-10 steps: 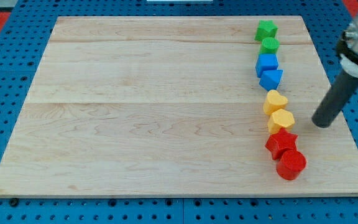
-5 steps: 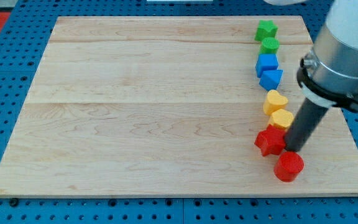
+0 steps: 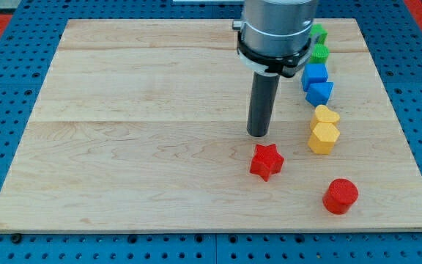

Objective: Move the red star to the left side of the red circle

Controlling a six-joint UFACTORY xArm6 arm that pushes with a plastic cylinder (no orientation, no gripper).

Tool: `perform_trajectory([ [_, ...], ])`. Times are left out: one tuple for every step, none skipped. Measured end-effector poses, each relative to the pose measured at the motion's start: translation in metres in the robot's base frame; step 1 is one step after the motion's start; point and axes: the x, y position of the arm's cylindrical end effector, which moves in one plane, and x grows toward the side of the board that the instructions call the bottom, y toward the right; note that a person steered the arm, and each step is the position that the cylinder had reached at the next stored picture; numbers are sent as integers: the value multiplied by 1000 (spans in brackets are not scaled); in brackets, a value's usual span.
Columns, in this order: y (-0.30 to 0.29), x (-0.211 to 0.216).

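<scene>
- Broadly, the wooden worktop (image 3: 145,110) fills the view, its left and centre bare.
- Arm (image 3: 277,29) comes down from the view's top and ends in a dark rod; it carries no jaws, so there is no opening to tell of.
- My tip (image 3: 258,135) stands just above the red star on the view's top side, close to it; I cannot tell if they touch.
- Blue blocks (image 3: 315,75) and (image 3: 319,92), then a yellow heart (image 3: 326,115) and a yellow hexagon-like block (image 3: 323,137), run in a column at the view's right; two green blocks (image 3: 318,33) and (image 3: 319,51) sit partly behind the arm.
- Red circle (image 3: 341,196) lies near the worktop's bottom edge at the view's right.
- Red star (image 3: 267,160) lies to the view's left of the circle and a little higher, well apart from it; it has no long axis, one point faces the view's bottom, and open board surrounds it.
</scene>
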Motion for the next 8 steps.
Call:
perform_trajectory([
  [2, 15],
  [1, 38],
  [1, 50],
  [1, 51],
  [2, 55],
  [12, 67],
  [30, 72],
  [31, 83],
])
